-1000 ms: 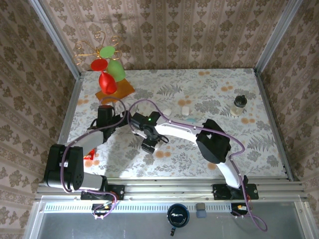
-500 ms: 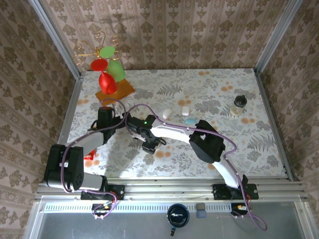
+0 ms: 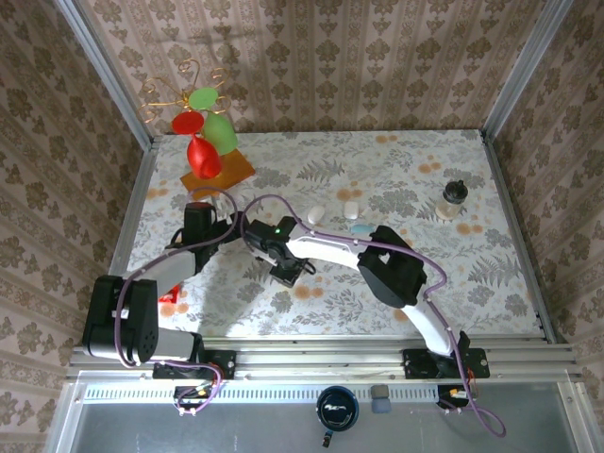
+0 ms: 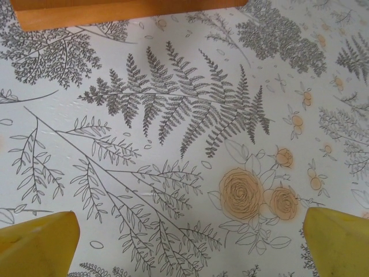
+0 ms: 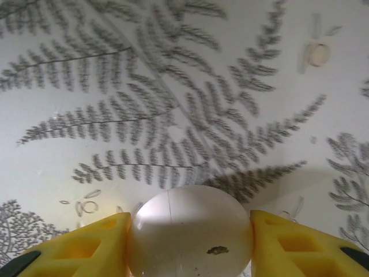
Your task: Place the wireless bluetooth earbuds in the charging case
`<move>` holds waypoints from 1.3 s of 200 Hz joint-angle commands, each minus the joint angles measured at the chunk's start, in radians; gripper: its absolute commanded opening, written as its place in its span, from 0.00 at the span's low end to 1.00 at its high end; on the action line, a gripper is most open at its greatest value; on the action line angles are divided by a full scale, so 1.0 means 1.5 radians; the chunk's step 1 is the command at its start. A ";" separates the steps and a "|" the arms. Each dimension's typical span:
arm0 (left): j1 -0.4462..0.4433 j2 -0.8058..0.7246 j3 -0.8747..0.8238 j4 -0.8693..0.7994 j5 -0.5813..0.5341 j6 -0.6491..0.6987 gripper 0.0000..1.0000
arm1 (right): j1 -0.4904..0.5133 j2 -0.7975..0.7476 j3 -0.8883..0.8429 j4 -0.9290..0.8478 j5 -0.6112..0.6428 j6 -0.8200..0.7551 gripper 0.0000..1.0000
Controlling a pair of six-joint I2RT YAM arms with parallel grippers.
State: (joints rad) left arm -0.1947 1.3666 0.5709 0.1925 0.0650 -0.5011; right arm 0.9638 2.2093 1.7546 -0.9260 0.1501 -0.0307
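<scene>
Item one, back left of the counter (image 3: 500, 283): an orange board (image 3: 231, 170) carried a wire stand with red and green balloon shapes (image 3: 203, 142). My left hand (image 4: 190, 245) hung just in front of that board, over the fern print. Its fingers (image 4: 34, 245) were spread wide with nothing between them. The board's edge ran along the top of the left wrist view.

Item two, left of the counter's middle: my right hand (image 5: 190, 231) was low over the fern print. Its two yellow fingers (image 5: 86, 248) were pressed against opposite sides of a white charging case (image 5: 190, 225). The case was egg-shaped, with a fine seam over its top and a small dark mark on its front, and it appeared closed. I could not tell whether it rested on the counter or was lifted off it.

Item three, centre: two white pebble-like pieces (image 3: 315, 214) lay near each other, with a pale blue piece (image 3: 360, 228) just beside the right-hand one. At that size I could not tell which were earbuds and which were cases.

Item four, right: a small jar with a dark lid (image 3: 454, 198) stood upright, well apart from the rest.
</scene>
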 commanded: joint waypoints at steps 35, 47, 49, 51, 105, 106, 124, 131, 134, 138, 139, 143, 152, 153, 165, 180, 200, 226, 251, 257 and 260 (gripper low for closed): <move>-0.009 -0.019 -0.038 0.168 0.049 -0.006 1.00 | -0.125 -0.206 -0.155 0.224 -0.073 0.230 0.43; -0.020 -0.021 -0.044 0.206 0.054 0.006 1.00 | -0.159 -0.244 -0.204 0.301 -0.083 0.305 0.41; -0.023 -0.020 -0.045 0.213 0.054 0.007 1.00 | -0.164 -0.250 -0.211 0.312 -0.085 0.317 0.41; -0.025 -0.020 -0.045 0.220 0.054 0.010 1.00 | -0.170 -0.255 -0.218 0.323 -0.087 0.328 0.41; -0.138 0.016 -0.057 0.454 0.083 0.131 0.97 | -0.291 -0.375 -0.396 0.626 -0.207 0.593 0.41; -0.140 0.017 -0.057 0.455 0.085 0.133 0.96 | -0.294 -0.376 -0.398 0.632 -0.211 0.599 0.41; -0.170 0.042 -0.049 0.513 0.123 0.163 0.94 | -0.331 -0.400 -0.466 0.753 -0.269 0.707 0.40; -0.190 0.054 -0.049 0.545 0.139 0.177 0.93 | -0.342 -0.407 -0.487 0.794 -0.282 0.740 0.40; -0.197 0.059 -0.050 0.557 0.146 0.183 0.92 | -0.345 -0.409 -0.495 0.808 -0.286 0.753 0.40; -0.205 0.068 -0.050 0.582 0.152 0.193 0.92 | -0.350 -0.413 -0.504 0.825 -0.291 0.767 0.40; -0.207 0.070 -0.051 0.588 0.153 0.195 0.92 | -0.352 -0.414 -0.506 0.828 -0.291 0.771 0.40; -0.213 0.078 -0.053 0.609 0.156 0.203 0.91 | -0.355 -0.418 -0.513 0.841 -0.295 0.783 0.40; -0.228 0.102 -0.058 0.672 0.158 0.217 0.90 | -0.363 -0.423 -0.528 0.865 -0.303 0.808 0.40; -0.229 0.106 -0.059 0.679 0.158 0.217 0.90 | -0.363 -0.424 -0.529 0.866 -0.304 0.811 0.40; -0.240 0.142 -0.058 0.742 0.167 0.219 0.87 | -0.371 -0.431 -0.546 0.891 -0.310 0.844 0.40; -0.257 0.159 -0.033 0.736 0.171 0.237 0.87 | -0.376 -0.441 -0.568 0.920 -0.305 0.873 0.40; -0.284 0.173 -0.010 0.736 0.162 0.267 0.88 | -0.378 -0.456 -0.591 0.940 -0.295 0.901 0.40; -0.301 0.202 0.023 0.738 0.152 0.275 0.87 | -0.381 -0.459 -0.615 1.012 -0.303 0.937 0.39; -0.310 0.220 0.055 0.741 0.146 0.241 0.86 | -0.380 -0.454 -0.614 1.030 -0.323 0.944 0.39; -0.315 0.222 0.062 0.741 0.146 0.243 0.86 | -0.380 -0.454 -0.614 1.038 -0.329 0.943 0.39; -0.317 0.223 0.065 0.741 0.145 0.245 0.85 | -0.381 -0.454 -0.614 1.041 -0.330 0.943 0.39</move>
State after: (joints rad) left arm -0.6525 1.6821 0.6182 1.2484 0.2878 -0.1307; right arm 0.3973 1.5440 0.8394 0.5335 -0.3069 1.3441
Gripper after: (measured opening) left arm 0.860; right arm 0.449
